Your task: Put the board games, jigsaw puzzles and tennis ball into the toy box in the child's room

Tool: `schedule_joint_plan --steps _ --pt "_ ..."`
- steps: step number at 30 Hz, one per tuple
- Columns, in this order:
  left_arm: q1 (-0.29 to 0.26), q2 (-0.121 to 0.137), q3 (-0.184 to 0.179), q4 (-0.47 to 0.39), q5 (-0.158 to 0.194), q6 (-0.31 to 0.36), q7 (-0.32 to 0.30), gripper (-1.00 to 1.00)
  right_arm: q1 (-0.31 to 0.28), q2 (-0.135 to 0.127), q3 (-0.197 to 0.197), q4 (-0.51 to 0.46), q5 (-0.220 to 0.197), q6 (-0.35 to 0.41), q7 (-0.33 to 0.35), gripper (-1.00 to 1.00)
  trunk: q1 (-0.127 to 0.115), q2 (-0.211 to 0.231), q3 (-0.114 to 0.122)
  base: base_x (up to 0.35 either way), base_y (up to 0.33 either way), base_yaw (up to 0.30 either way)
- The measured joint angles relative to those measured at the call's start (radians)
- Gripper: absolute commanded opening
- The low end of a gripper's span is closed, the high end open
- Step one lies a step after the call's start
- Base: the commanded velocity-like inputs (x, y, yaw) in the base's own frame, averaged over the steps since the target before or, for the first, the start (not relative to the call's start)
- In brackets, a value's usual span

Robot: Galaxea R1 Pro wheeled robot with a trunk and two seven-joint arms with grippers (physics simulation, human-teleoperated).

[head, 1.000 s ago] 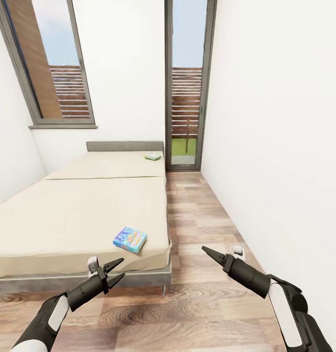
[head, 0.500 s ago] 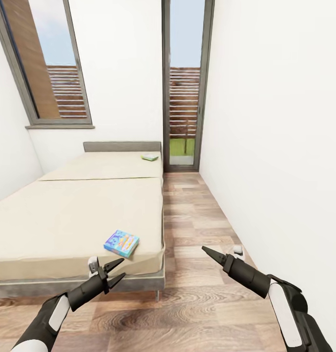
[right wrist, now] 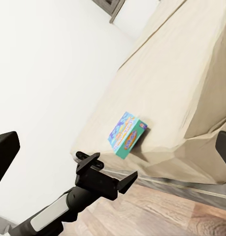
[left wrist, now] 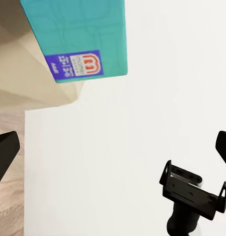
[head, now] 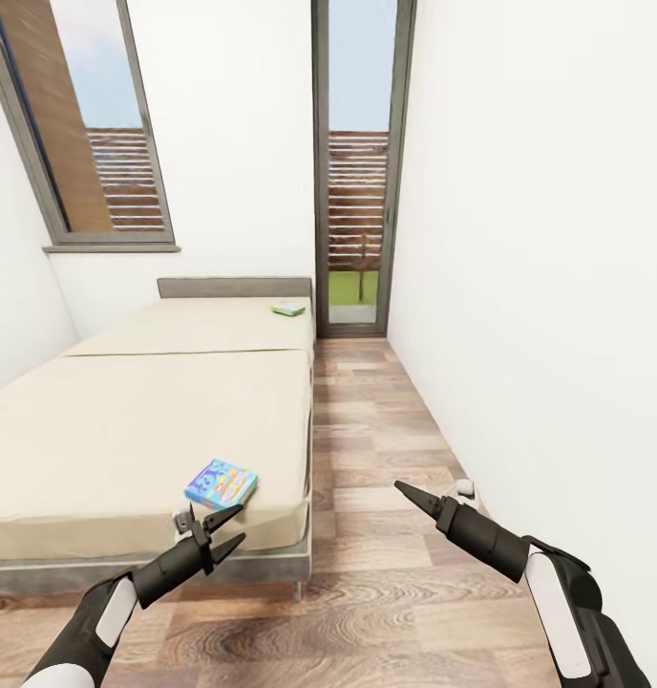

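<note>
- I am in a room with white walls, a wood floor (head: 395, 573) and tall grey-framed windows (head: 355, 172).
- The bed (head: 147, 420) is in front of me, more to my left. Its mattress is cream and comes in two parts. A low grey headboard (head: 235, 287) is at the far end.
- A blue game box (head: 221, 483) lies flat on the near part of the bed. It is close to the corner by the floor.
- A small pale box (head: 288, 309) lies far off on the bed, near the headboard and close to the edge by the floor.
- My left claw (head: 228, 532) is low, just in front of the near corner of the bed. Its two black fingers are spread apart and hold nothing. The blue game box is just past it, and they do not touch.
- From my left wrist I see that box (left wrist: 78, 39) up close. Its side is teal with a small blue and red label.
- My right claw (head: 401, 488) is out over the floor, near the right wall. In my head view the fingers look like one thin point. From my right wrist the two black tips sit far apart at the picture's edges, so it is wide and holds nothing.
- From my right wrist I also see the blue box (right wrist: 126, 133) on the bed (right wrist: 191, 83), and my left claw (right wrist: 104, 172) below it.
</note>
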Motion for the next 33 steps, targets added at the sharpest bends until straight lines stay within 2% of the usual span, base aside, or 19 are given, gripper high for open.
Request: schedule_joint_plan --steps 33 --pt "0.000 0.001 0.002 0.000 0.001 0.005 -0.003 1.00 0.000 0.001 0.001 0.003 0.001 -0.003 -0.002 1.00 0.000 0.000 0.000 0.003 -0.002 0.000"
